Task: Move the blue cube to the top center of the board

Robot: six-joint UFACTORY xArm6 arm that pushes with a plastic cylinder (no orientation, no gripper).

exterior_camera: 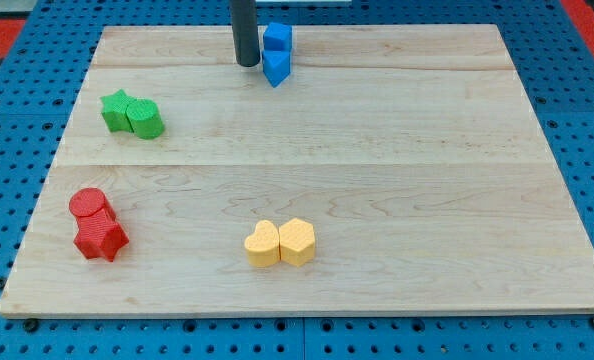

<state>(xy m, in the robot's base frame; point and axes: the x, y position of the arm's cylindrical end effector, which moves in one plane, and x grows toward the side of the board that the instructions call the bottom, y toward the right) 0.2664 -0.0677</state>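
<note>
At the far edge of the pale wooden worktop (377, 180), near its centre, my tip (248, 65) rests on the surface just left of two blue blocks. The dark rod comes down from the view's top and ends in a blunt round end; the arm carries no gripper, so there is nothing to read as wide, narrow or holding. The blue cube (277, 37) sits farthest back, close to the worktop's far edge, and the rod stands just beside its left face; whether they touch cannot be told. Directly in front of the cube, touching it, a second blue block (276, 68) shows a pointed near end, its exact shape unclear.

On the left side, towards the far half, a green star-shaped block (117, 109) and a green cylinder (145, 118) press against each other, the cylinder on the right. Nearer on the left, a red cylinder (91, 205) sits just behind a red star-shaped block (101, 239), the two touching. Close to the near edge and a little left of centre, two yellow blocks lie side by side in contact: a yellow heart-shaped block (263, 243) on the left and a yellow faceted block (298, 240) on the right. Blue perforated panels (17, 130) surround the worktop, with red showing at the far corners.
</note>
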